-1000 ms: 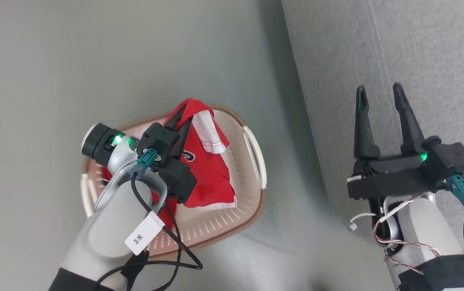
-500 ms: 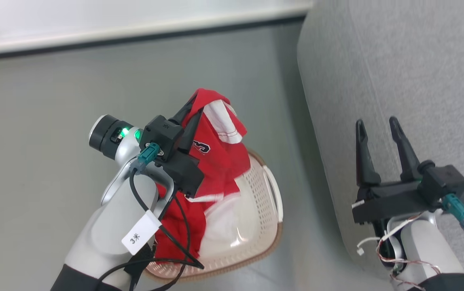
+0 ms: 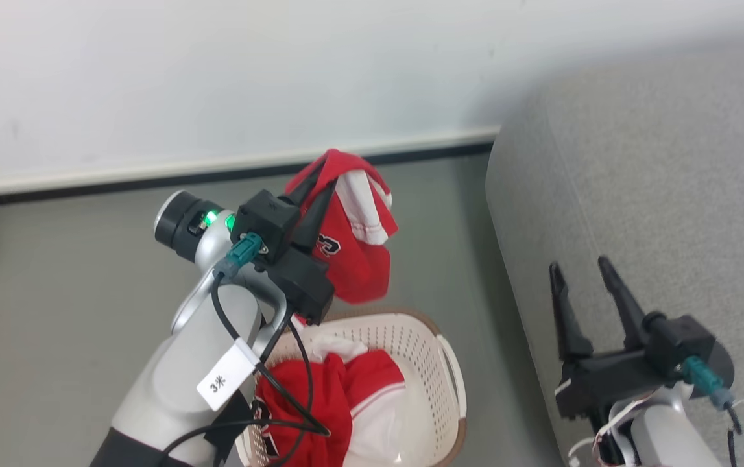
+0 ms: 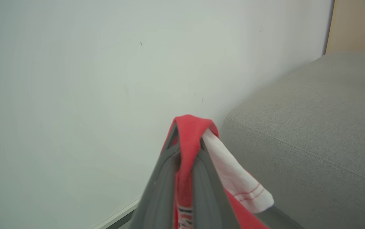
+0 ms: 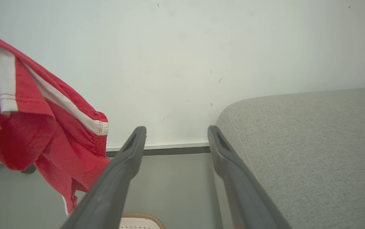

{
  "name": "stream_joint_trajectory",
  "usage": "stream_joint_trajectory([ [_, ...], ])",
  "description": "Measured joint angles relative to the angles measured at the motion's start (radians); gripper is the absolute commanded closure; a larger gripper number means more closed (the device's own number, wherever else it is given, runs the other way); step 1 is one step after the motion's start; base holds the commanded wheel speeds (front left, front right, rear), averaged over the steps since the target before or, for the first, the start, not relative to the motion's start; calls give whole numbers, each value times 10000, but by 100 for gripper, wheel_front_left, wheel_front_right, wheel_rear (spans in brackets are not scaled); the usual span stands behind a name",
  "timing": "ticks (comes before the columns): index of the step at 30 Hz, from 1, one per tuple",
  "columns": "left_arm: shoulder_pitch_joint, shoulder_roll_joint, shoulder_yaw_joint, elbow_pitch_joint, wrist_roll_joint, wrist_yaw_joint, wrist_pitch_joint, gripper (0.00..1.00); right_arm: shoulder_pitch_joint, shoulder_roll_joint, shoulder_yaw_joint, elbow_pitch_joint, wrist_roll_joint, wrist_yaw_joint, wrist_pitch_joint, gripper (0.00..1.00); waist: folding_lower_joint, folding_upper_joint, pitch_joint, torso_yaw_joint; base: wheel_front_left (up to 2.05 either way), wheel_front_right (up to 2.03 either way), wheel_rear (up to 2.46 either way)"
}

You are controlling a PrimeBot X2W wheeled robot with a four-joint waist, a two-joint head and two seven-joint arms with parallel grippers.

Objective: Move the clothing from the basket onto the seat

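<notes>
We hold one red piece of clothing up in the air with our left gripper. The two dark fingers are pinched tight on a fold of it near its top. The red cloth bends over the fingertips, and a white part with red stitching hangs down on one side. In the left wrist view the fold sits squeezed between the fingers, and the white flap drops toward the seat's side. The piece hangs free. It does not touch the basket and it does not touch the seat.

The basket stands on the grey floor, near the side of the seat, with a strip of floor between them. More red and white clothes lie inside it, piled toward its left side. Our left arm and its black cable hide some of them.

The seat is big and grey. Its rounded corner points toward the white wall.

Our right gripper is over the edge of the seat. Its two fingers are spread apart and nothing is between them. In the right wrist view we see the wall through the gap, with the red piece off to one side and the seat on the other.

A white tag hangs on our left arm.
</notes>
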Motion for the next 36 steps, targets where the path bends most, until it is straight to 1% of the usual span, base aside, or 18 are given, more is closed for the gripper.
stream_joint_trajectory([
  [6, 330, -23, -109, 186, -161, -8, 0, 100, 544, 19, 207, 274, -67, 132, 4, 0, 1, 0, -907, 84, 0, 0, 0],
  [10, 581, -25, -205, 148, -198, -13, 0, 100, 913, 25, 322, 293, -69, 144, 6, 0, 1, 0, -1348, 116, 0, 0, 0],
  [12, 743, -25, -295, 86, -360, -13, 0, 100, 1117, 29, 412, 286, -69, 211, 6, 0, 1, 0, -1621, 137, 0, 0, 0],
  [14, 814, -27, -393, -4, -431, -13, 0, 100, 1195, 35, 566, 278, -92, 234, 6, 0, 1, 0, -1859, 159, 0, 0, 0],
  [19, 964, -25, -943, -391, -656, -15, 0, 100, 1179, 65, 1243, 291, -242, 472, 4, 0, 1, 0, -2288, 227, 0, 0, 0],
  [26, 961, -27, -1820, -949, -1227, 10, 0, 100, 554, 77, 2146, 903, -527, 662, 6, 0, 3, 2, -2493, 501, 0, 0, 0],
  [30, 953, -17, -2174, -1135, -1379, 136, 2, 100, -10, 75, 2635, 1540, -671, 717, 6, 0, 3, 2, -2538, 674, 0, 0, 0],
  [31, 940, -17, -2322, -1170, -1419, 180, 2, 100, -212, 75, 2894, 1887, -683, 746, 4, 0, 3, 2, -2553, 759, 0, 0, 0],
  [36, 918, -10, -2510, -1294, -1728, 322, 15, 100, -694, 79, 3494, 2688, -681, 754, 6, 0, 3, 2, -2584, 925, 0, 0, 0],
])
